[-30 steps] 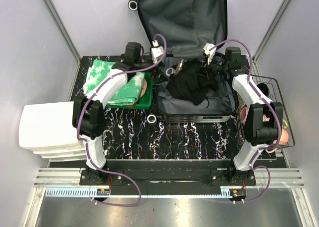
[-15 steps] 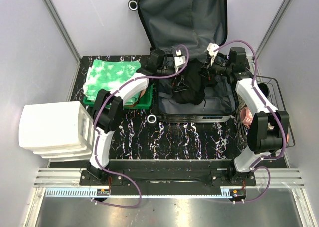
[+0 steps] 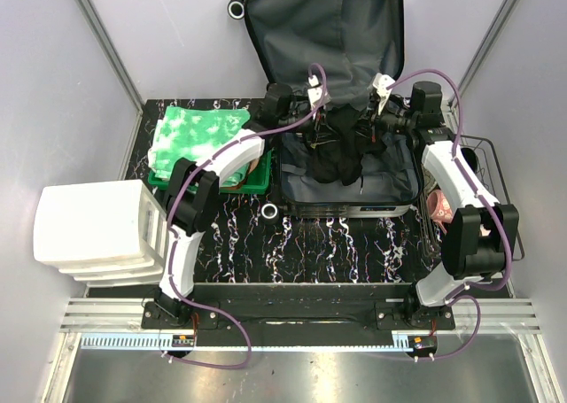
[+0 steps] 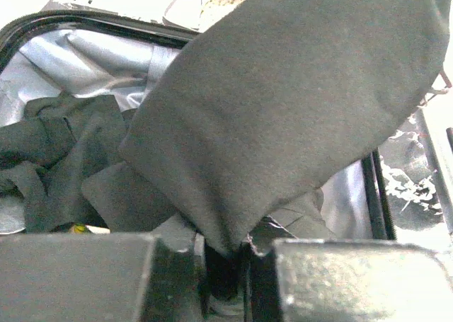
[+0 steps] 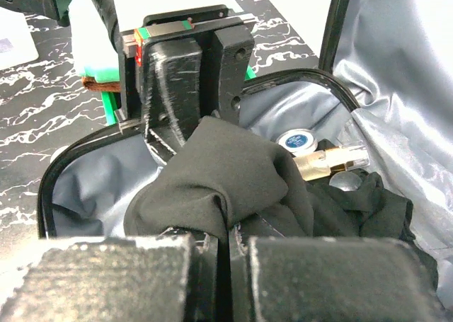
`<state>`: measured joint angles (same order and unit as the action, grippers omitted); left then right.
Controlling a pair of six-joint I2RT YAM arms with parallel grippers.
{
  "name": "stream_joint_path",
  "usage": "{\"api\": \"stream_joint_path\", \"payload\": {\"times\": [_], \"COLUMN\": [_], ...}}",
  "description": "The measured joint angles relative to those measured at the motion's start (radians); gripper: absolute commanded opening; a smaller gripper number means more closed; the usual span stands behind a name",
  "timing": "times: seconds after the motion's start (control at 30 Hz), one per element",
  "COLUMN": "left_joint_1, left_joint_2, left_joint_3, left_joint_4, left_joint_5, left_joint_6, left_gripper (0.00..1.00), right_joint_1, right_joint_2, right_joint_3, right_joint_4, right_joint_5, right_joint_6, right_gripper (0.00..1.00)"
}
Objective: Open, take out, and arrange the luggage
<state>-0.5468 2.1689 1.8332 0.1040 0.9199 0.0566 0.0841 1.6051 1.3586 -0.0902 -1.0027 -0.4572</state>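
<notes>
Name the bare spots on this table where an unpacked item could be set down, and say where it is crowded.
Free: the marbled table strip between the luggage front and the arm bases; a smaller patch before the green bin. Crowded: inside the luggage, where left pincer and right pincer clamp the black garment; bin and wire basket are occupied.

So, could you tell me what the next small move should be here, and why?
Probably open the right gripper: the left gripper and right gripper each pinch the black garment, which is bunched inside the open luggage, so the left gripper can hold it alone.
</notes>
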Motion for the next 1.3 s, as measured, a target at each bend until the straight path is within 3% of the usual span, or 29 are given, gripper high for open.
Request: {"api": "stream_joint_path", "payload": {"times": [0.17, 0.2, 0.23, 0.3, 0.33, 0.43, 0.8, 1.0, 1.23, 1.3], "left_joint_1": [0.010, 0.014, 0.019, 0.035, 0.046, 0.089, 0.305, 0.507, 0.721, 0.770], "left_joint_2": [-0.001, -0.003, -0.011, -0.039, -0.056, -0.101, -0.226, -0.279, -0.248, -0.211], "left_joint_3": [0.046, 0.062, 0.073, 0.082, 0.085, 0.121, 0.201, 0.133, 0.082, 0.090], "left_joint_4": [-0.069, -0.097, -0.127, -0.178, -0.201, -0.282, -0.439, -0.583, -0.879, -0.949], "left_joint_5": [0.006, 0.005, 0.005, 0.002, 0.000, -0.005, -0.013, -0.004, -0.128, -0.193], "left_joint_6": [-0.075, -0.089, -0.107, -0.145, -0.163, -0.204, -0.359, -0.402, -0.254, -0.198], "left_gripper": [0.00, 0.00, 0.00, 0.00, 0.00, 0.00, 0.00, 0.00, 0.01, 0.05], "right_joint_1": [0.000, 0.000, 0.000, 0.000, 0.001, 0.002, 0.002, 0.002, 0.002, 0.002], "right_joint_2": [-0.002, -0.004, -0.008, -0.015, -0.021, -0.029, -0.030, -0.030, -0.029, -0.029], "right_joint_3": [0.000, 0.000, 0.000, 0.000, 0.001, 0.007, 0.029, 0.029, 0.035, 0.043], "right_joint_4": [0.031, 0.041, 0.054, 0.077, 0.099, 0.126, 0.142, 0.129, 0.092, 0.090], "right_joint_5": [-0.008, -0.008, -0.005, 0.002, 0.014, 0.030, 0.192, 0.217, 0.218, 0.215], "right_joint_6": [0.043, 0.051, 0.063, 0.085, 0.094, 0.122, 0.140, 0.139, 0.137, 0.137], "right_gripper": [0.06, 0.13, 0.21, 0.53, 0.75, 0.99, 1.00, 1.00, 1.00, 1.00]}}
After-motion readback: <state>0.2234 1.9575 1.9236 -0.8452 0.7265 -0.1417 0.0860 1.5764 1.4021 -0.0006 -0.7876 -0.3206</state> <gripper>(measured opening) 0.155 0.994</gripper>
